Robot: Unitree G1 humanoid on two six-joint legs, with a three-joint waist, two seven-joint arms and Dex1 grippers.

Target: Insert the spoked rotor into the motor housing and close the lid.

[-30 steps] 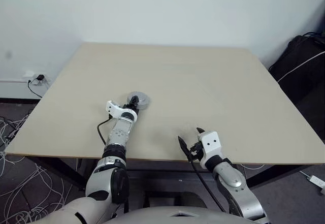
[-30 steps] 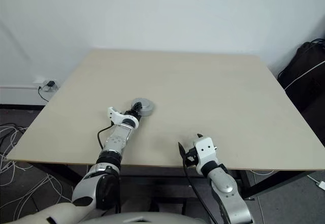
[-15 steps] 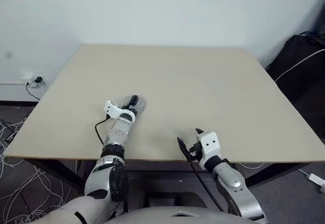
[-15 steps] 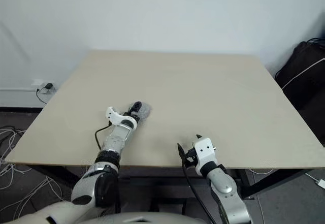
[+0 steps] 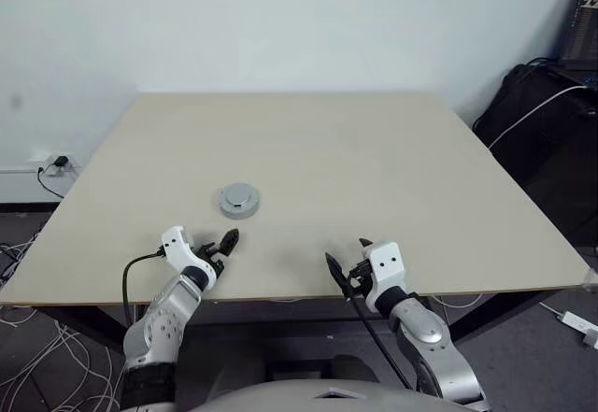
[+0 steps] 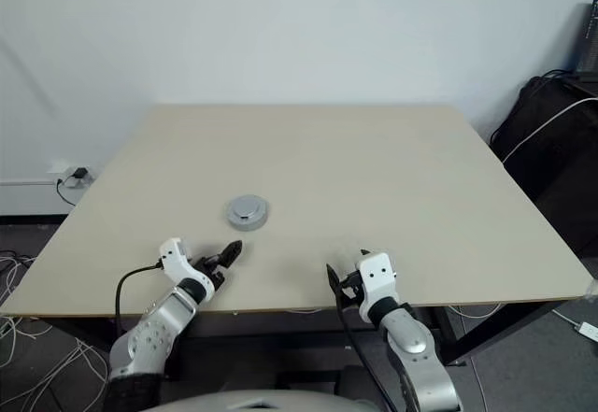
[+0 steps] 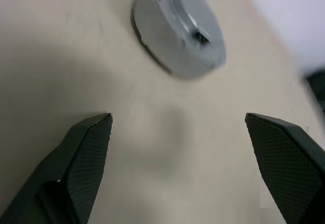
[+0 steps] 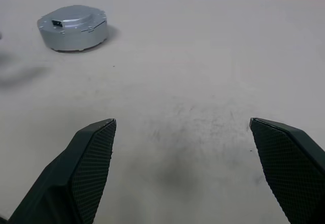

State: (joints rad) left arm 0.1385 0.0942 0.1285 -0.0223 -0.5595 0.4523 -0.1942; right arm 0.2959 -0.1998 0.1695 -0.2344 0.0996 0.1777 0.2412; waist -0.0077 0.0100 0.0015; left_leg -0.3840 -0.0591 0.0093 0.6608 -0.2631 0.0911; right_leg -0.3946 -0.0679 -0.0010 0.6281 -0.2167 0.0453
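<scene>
The lid (image 5: 240, 200) lies smooth side up with its raised centre showing, as the top of a low silver-grey round drum on the table (image 5: 374, 169). It also shows in the wrist views as the lid (image 7: 183, 28) and the lid (image 8: 73, 25). The spoked rotor is hidden. My left gripper (image 5: 222, 247) hovers near the table's front edge, short of the lid, open with nothing between its fingers (image 7: 86, 153). My right gripper (image 5: 348, 257) stands open and empty at the front edge, to the right of the lid.
The table's front edge runs just below both grippers. A black bag (image 5: 537, 118) with a white cable stands on the floor to the right. Loose cables (image 5: 37, 356) lie on the floor at the left.
My left gripper has opened, let go of the lid and drawn back toward the front edge. The right gripper has kept still. The head camera has shifted a little.
</scene>
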